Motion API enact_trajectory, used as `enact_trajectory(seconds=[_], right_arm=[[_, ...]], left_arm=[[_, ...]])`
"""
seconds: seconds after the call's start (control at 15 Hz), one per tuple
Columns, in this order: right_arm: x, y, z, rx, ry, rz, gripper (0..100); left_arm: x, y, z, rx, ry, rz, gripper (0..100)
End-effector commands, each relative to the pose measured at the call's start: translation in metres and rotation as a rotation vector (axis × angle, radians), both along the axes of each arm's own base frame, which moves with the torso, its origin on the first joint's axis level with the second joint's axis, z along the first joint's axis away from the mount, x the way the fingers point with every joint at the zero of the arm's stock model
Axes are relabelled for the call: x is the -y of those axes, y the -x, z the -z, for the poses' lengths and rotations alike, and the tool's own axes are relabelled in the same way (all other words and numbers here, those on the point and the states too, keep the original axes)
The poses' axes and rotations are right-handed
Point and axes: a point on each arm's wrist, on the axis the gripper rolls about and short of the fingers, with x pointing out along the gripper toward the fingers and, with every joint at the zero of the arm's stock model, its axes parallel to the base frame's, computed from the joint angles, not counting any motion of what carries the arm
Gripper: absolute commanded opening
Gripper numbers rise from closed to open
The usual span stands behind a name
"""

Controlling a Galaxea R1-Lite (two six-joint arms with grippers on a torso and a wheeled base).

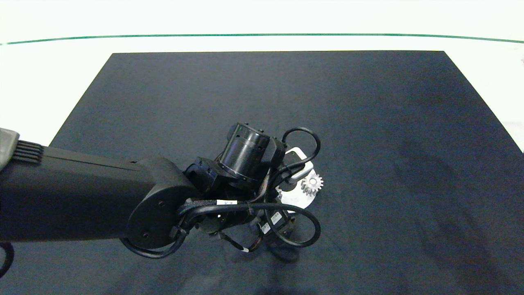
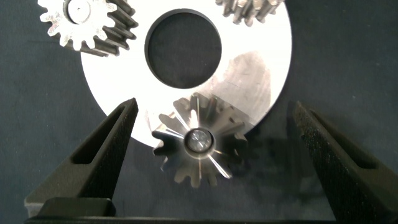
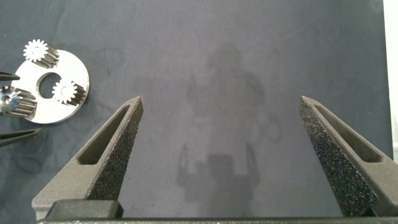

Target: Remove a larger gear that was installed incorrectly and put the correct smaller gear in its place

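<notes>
Left gripper (image 2: 211, 158), as you see, hangs wide open astride the larger gear (image 2: 200, 140), bore axis upright at the rim of the round steel carrier plate (image 2: 261, 68); right gripper (image 3: 221, 162) gapes empty, well apart.

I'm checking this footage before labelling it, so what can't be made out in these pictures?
- Head view: the left arm covers most of the silver disc; only one gear shows, and the left claw is hidden.
- Left wrist view: the top edge cuts off a gear; the larger gear sits between the open left claw.
- Right wrist view: the left edge cuts off a gear.
- No spare smaller gear appears anywhere.
</notes>
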Motion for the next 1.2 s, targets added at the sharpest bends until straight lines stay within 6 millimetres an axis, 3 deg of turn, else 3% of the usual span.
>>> enact_trajectory(seconds=[0.07, 0.53, 1.2], right_arm=[[0.0, 0.001, 0.0, 0.002, 0.001, -0.001, 100], [0.0, 0.001, 0.0, 0.002, 0.001, -0.003, 100], [0.0, 0.003, 0.0, 0.006, -0.001, -0.004, 100]], left_arm=[[-0.005, -0.009, -0.001, 0.004, -0.001, -0.026, 95], [-0.013, -0.005, -0.012, -0.015, -0.018, -0.035, 81], [-0.008, -0.005, -0.002, -0.041, -0.032, -0.033, 62]])
